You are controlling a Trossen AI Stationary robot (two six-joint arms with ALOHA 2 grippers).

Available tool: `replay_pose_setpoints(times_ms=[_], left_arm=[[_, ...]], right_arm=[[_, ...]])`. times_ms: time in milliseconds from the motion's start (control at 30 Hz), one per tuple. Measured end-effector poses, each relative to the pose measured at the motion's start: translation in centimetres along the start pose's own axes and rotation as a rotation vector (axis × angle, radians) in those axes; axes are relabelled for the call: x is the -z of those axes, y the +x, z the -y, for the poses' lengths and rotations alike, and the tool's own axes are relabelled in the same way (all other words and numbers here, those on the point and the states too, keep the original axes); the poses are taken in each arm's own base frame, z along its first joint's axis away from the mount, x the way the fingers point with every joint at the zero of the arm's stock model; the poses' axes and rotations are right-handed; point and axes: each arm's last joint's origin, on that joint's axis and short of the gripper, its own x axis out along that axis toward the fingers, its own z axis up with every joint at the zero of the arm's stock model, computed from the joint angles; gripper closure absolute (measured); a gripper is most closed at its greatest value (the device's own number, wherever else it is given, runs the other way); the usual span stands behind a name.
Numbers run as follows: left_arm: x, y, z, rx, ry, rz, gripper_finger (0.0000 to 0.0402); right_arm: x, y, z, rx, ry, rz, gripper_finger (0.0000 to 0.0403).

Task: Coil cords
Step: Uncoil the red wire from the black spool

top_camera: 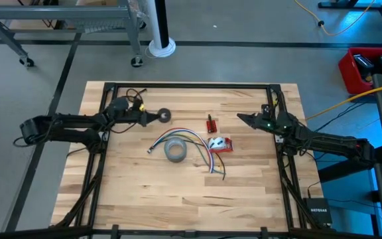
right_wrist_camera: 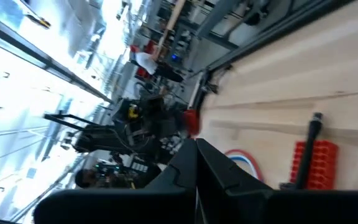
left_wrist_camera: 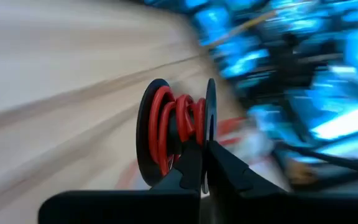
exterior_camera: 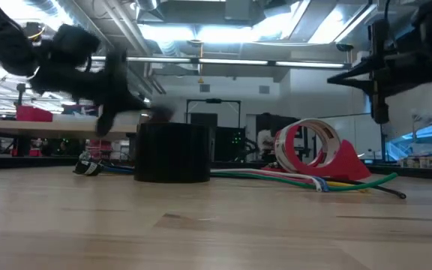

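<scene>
My left gripper (top_camera: 152, 117) is shut on a small black spool (top_camera: 164, 115) over the table's far left-middle. In the left wrist view the spool (left_wrist_camera: 166, 134) shows two black discs with red wire (left_wrist_camera: 179, 121) wound between them. A bundle of loose coloured cords (top_camera: 201, 149) lies on the table around a grey tape roll (top_camera: 175, 151). My right gripper (top_camera: 240, 117) is shut and empty at the far right, clear of the table; it also shows in its own wrist view (right_wrist_camera: 196, 149). My left gripper pinches one disc of the spool at its rim (left_wrist_camera: 210, 134) between its two fingers. One finger lies between the discs beside the red wire and the other lies outside. The fingers reach level from the table's left. The spool is lifted clear of the table (exterior_camera: 115, 86).
A red and white tape dispenser (top_camera: 219, 144) lies by the cords' right side. A small red comb-like part (top_camera: 211, 123) lies between the two grippers. A black frame (top_camera: 191, 85) runs along the table's far edge. The near half of the table is bare wood (top_camera: 178, 199).
</scene>
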Motion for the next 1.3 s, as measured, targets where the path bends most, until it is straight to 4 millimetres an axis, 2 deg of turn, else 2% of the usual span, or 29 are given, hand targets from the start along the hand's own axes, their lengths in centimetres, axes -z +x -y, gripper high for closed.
replay_pose_setpoints(times_ms=[133, 300, 500, 767, 1067, 1300], left_arm=[[-1.2, 0.8, 3.1, 0.174, 0.075, 0.072, 0.0401], [-1.6, 2.4, 5.3, 0.167, 0.149, 0.059, 0.0401], [-1.3, 5.9, 7.2, 0.172, 0.245, 0.032, 0.0402], [-1.5, 11.5, 9.0, 0.224, 0.336, 0.023, 0.0401], [-1.7, 16.8, 9.5, 0.251, 0.338, 0.034, 0.0401], [-1.4, 19.4, 10.1, 0.270, 0.340, 0.025, 0.0401]], right_arm=[[0.0, 0.0, -0.3, -0.044, 0.001, -0.032, 0.0400], [0.0, 0.2, -0.7, -0.094, 0.002, -0.041, 0.0400], [0.1, 1.1, -0.5, -0.100, 0.002, -0.062, 0.0400], [0.6, 2.4, 0.0, -0.100, 0.002, -0.126, 0.0400], [0.9, 3.0, 0.6, -0.065, 0.003, -0.152, 0.0400], [1.0, 3.1, 0.7, -0.065, 0.004, -0.176, 0.0400]])
